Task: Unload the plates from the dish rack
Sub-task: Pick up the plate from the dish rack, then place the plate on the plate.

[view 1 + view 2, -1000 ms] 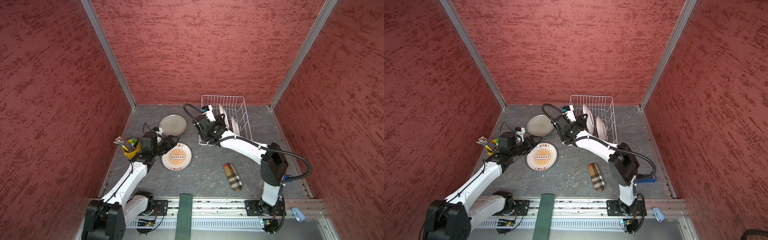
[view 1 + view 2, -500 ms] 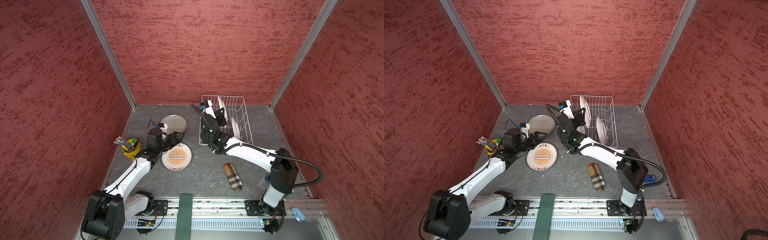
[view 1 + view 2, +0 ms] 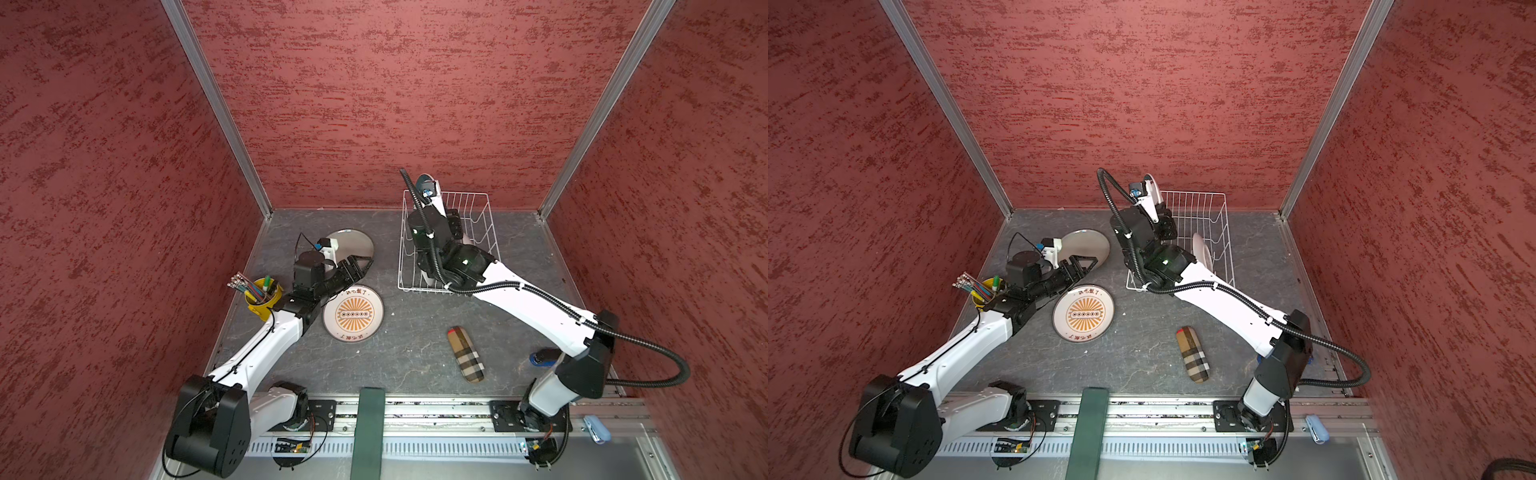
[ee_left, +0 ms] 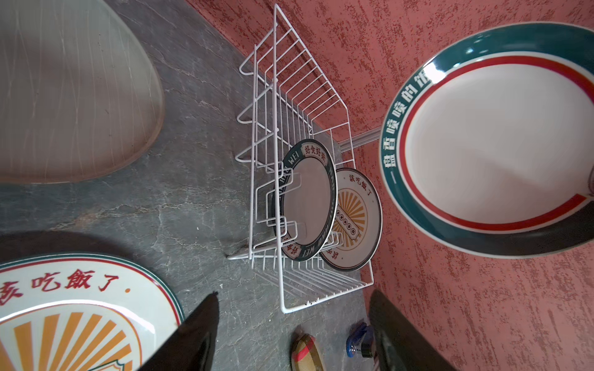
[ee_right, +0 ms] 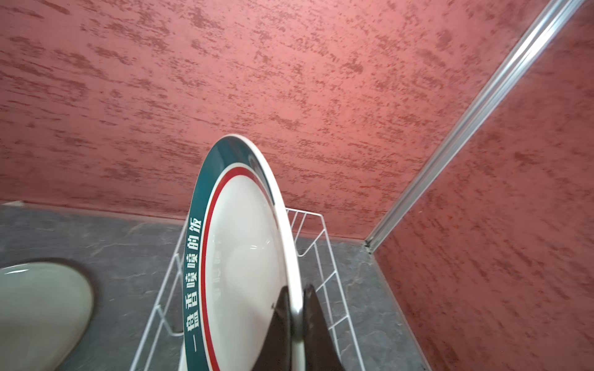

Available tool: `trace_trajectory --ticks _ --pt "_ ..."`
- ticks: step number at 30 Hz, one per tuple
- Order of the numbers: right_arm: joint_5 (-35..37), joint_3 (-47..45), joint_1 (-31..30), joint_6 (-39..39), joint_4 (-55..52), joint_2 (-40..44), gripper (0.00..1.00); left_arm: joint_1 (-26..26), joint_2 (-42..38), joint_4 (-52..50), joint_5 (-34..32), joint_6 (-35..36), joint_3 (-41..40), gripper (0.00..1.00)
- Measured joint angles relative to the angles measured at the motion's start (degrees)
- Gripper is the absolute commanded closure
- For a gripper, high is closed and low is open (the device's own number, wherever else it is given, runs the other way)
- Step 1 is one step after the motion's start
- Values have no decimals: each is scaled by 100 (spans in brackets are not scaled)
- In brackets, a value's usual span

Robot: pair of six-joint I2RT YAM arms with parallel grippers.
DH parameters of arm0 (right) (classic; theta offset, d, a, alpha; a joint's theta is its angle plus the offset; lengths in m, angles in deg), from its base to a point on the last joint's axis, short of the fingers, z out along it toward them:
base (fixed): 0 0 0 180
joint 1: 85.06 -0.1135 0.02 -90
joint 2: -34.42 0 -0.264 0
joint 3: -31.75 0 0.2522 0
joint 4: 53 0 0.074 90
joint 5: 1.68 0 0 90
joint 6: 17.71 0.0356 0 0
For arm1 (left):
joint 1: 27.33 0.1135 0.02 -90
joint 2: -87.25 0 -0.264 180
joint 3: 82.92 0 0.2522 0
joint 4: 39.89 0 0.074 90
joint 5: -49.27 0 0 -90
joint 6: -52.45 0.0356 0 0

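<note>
Taking the back wall as 12 o'clock, my right gripper (image 5: 297, 310) is pinched on the rim of the teal-rimmed plate (image 5: 244, 273), with one of my fingers (image 5: 279, 324) on each face. I hold this plate on edge, raised over the 11 o'clock corner of the dish rack (image 3: 478, 216). Its edge line runs roughly 12 to 6 and its lettered face looks toward 9 o'clock.

My left gripper (image 3: 361, 266) is spread wide with nothing between its fingers. It hovers at about 10 o'clock of the table (image 3: 415, 365), between the grey-beige plate (image 3: 353, 245) and the sunburst plate (image 3: 353, 313). The first lies flat at 11 o'clock, the second flat and face up at 9 o'clock.

The rack sits at 1 o'clock with its long axis 12 to 6. At its 6 o'clock end two plates stand on edge among the prongs. They are a dark-green-rimmed plate (image 4: 308, 199) and, just behind it and partly covered, a second sunburst plate (image 4: 356, 218). Both face about 9 o'clock.

A plaid glasses case (image 3: 465, 353) lies at 4 o'clock, its long axis about 11 to 5. A yellow cup (image 3: 262, 295) of pens stands at 9 o'clock by the table edge.
</note>
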Motion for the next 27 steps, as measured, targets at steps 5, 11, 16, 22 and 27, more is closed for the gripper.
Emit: trace_trajectory --ticks 5,11,16,22,27 --pt "-1062 -22 50 761 -448 177 100 398 140 483 522 -313 0 26" --pt "-2302 -472 264 1484 -446 678 100 678 170 896 870 -575 0 26" --pt "-3147 -866 516 1967 -332 892 100 706 164 986 973 -654 0 26" --pt "-4146 -1360 765 2487 -168 942 100 750 111 984 1038 -673 -13 27" --pt "-4828 -1729 879 2850 85 1012 100 776 109 979 1064 -671 -15 27"
